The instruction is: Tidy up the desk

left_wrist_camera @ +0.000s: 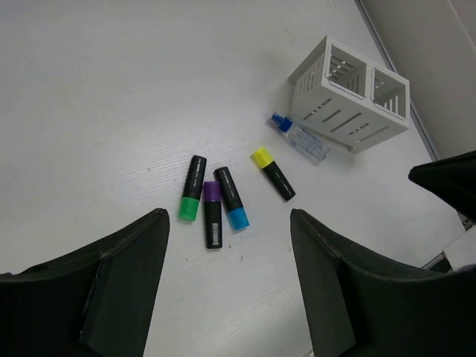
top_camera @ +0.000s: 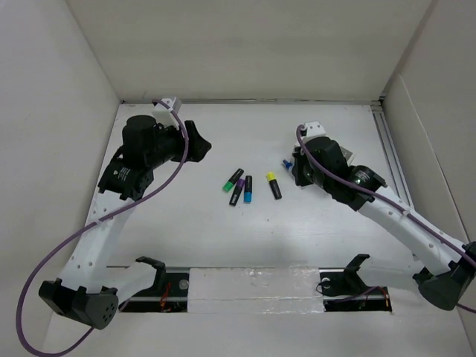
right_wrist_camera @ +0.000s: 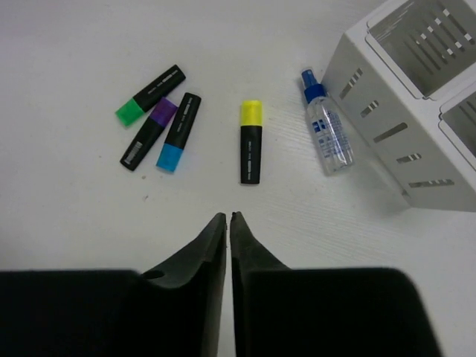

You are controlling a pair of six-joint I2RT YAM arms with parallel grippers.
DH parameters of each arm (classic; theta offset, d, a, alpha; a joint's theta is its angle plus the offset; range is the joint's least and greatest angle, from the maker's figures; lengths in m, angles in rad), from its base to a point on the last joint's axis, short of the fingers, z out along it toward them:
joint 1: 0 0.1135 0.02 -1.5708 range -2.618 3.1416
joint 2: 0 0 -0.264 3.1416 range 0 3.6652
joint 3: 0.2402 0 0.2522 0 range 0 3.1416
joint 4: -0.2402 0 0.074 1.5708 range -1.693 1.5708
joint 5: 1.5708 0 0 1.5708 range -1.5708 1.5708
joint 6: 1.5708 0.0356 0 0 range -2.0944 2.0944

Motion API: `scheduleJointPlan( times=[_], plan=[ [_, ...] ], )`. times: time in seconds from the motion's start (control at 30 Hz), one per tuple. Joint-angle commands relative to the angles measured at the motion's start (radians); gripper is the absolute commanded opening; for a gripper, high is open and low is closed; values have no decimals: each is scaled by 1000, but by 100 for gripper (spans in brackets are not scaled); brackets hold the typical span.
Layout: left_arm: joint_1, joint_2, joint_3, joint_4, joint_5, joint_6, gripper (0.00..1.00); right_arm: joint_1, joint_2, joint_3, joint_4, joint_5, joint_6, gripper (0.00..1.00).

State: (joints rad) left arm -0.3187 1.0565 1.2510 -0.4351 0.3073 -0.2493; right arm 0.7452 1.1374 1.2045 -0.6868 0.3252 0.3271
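Note:
The desk [top_camera: 245, 238] is a white tabletop bounded by white walls. Four highlighters lie at its middle, capped green [top_camera: 233, 181], purple [top_camera: 238, 191], blue [top_camera: 248, 190] and yellow [top_camera: 274, 185]. My left gripper [top_camera: 199, 143] hangs open and empty above the table, up and left of them; its view shows them between the fingers [left_wrist_camera: 229, 216]. My right gripper [top_camera: 296, 172] is shut and empty above the table, right of the yellow highlighter [right_wrist_camera: 251, 141]; its tips [right_wrist_camera: 227, 217] show just short of that highlighter.
A small clear spray bottle with a blue cap [right_wrist_camera: 326, 126] lies beside a white two-compartment slotted box [right_wrist_camera: 401, 97], which my right arm hides in the top view. A metal rail [top_camera: 390, 156] runs along the right edge. A taped strip [top_camera: 253, 286] lies along the near edge.

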Motion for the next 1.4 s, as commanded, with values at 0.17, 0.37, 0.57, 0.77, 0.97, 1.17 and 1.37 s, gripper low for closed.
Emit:
scheduleJointPlan(
  times=[0.17,0.37,0.57,0.77,0.97,1.17,1.37],
  plan=[
    [-2,43,22,111,84,21,61,-139,65,-37,125,-101,-57,0],
    [-2,74,1,121,138,22,56,-188,102,-85,167,-77,-101,4],
    [-29,63,-32,119,104,27,54,-273,131,-172,316,-195,-212,43],
    [-29,77,-33,137,139,16,54,-313,242,-166,319,-285,-310,58],
    [-29,92,-9,148,145,5,54,-322,373,-105,285,-235,-362,63],
    [-29,71,2,156,131,-7,53,-333,453,-85,313,-146,-287,64],
    [-29,49,25,133,81,8,53,-323,539,-74,334,-84,-180,64]
  ],
)
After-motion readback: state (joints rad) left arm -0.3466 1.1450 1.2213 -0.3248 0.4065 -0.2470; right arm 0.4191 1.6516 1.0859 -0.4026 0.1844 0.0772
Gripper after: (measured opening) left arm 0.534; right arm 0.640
